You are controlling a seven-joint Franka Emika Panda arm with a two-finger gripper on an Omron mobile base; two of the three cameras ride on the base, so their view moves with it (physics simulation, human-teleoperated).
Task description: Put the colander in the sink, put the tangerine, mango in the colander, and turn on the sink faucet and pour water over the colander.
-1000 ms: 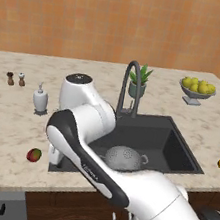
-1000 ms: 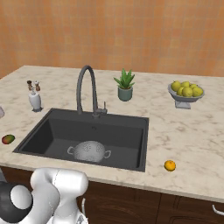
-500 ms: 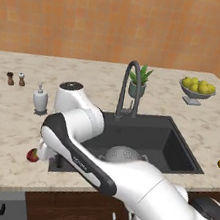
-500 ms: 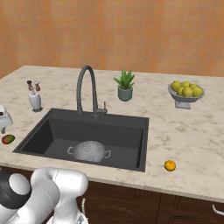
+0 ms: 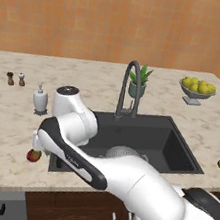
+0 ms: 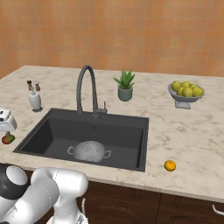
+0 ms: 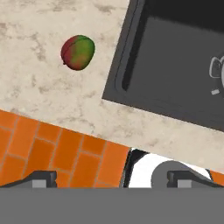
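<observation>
The colander (image 6: 89, 151) sits upright on the floor of the sink (image 6: 124, 129), toward its front; its handle shows at the right edge of the hand view as the colander (image 7: 216, 68). On the counter left of the sink lies the mango (image 7: 78, 52), also seen as the mango (image 5: 33, 155) and the mango (image 6: 7, 139). My gripper (image 7: 112, 179) hangs above and just in front of it, open, with nothing between the fingers. The tangerine (image 6: 169, 165) rests on the counter right of the sink, near the front edge. Behind the basin stands the faucet (image 6: 85, 83); no water runs.
A soap dispenser (image 5: 40, 99) and two small shakers (image 5: 16, 78) stand back left of the sink. A potted plant (image 6: 125, 85) and a footed dish of yellow-green fruit (image 6: 186, 92) stand at the back right. The counter's front edge runs close to the mango.
The arm has swung left from over the sink's left rim to above the counter beside it, bringing the hand over the mango. The jaws stayed open; no object moved.
</observation>
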